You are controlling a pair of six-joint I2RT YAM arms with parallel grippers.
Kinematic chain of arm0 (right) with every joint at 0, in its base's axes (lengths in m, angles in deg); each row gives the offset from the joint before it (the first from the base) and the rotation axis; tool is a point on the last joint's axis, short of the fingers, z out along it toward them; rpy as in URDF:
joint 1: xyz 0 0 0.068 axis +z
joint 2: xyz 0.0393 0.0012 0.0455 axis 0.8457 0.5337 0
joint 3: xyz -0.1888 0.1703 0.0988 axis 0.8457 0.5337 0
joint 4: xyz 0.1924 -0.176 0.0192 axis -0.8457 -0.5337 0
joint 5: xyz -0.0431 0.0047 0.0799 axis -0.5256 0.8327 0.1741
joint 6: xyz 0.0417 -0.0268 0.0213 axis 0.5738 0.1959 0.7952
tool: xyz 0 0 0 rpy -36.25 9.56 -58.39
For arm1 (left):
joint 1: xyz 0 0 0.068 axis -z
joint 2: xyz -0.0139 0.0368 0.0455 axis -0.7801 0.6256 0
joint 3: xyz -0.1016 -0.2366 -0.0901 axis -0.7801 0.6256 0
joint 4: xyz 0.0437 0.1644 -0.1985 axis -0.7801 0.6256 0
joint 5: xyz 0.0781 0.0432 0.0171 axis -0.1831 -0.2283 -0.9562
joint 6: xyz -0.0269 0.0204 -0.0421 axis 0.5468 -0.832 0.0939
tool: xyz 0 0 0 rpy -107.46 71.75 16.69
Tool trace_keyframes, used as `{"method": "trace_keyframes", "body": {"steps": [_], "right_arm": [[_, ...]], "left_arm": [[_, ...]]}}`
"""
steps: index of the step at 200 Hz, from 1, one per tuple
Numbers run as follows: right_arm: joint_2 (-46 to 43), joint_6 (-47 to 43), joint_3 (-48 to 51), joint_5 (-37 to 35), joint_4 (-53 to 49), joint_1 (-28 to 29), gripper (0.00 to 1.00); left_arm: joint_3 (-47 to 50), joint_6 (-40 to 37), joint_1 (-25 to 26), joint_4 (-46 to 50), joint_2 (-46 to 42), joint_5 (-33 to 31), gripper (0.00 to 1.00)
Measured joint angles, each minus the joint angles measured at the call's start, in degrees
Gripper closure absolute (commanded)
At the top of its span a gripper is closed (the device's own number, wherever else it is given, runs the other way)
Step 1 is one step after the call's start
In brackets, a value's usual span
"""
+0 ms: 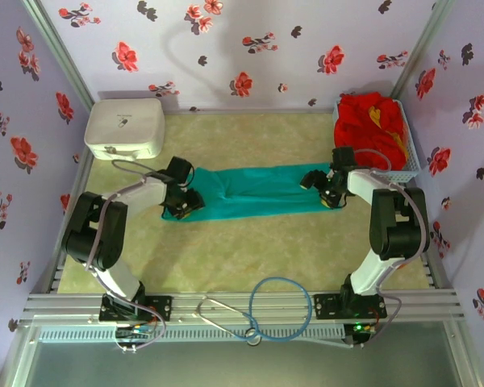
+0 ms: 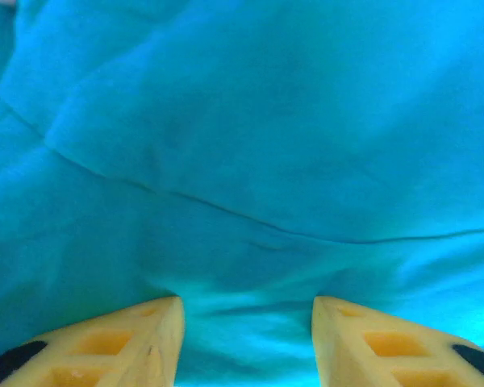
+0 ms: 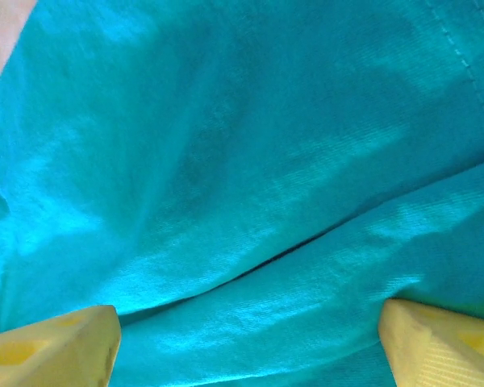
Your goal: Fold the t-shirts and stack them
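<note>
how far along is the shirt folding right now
Done: the teal t-shirt lies across the table as a long narrow band, apparently already folded lengthwise. In hand: the left gripper and right gripper sit at its two ends, jaws apart over the cloth. Left: the end-to-end fold, plus the red t-shirts heaped unfolded in the basket; no stack yet.

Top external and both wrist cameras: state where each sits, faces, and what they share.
Top external: above, behind the bases, looking down at the table; both arms show.
Left wrist: on the left gripper, facing the teal t-shirt; yellow fingers apart.
Right wrist: on the right gripper, same cloth; fingers wider.
Shared: the teal t-shirt.
</note>
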Motion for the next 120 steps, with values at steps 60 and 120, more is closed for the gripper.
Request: {"method": "trace_keyframes", "body": {"steps": [60,120], "right_arm": [[-2.3,1.1,4.2,1.9,4.8,-2.7,0.15],[-5.8,0.7,3.5,-2.3,-1.7,-1.9,0.14]], "left_arm": [[4.6,-1.4,-5.0,-5.1,-3.3,1.9,0.55],[2.8,-7.7,-12.4,4.2,-8.1,-1.1,0.49]]}}
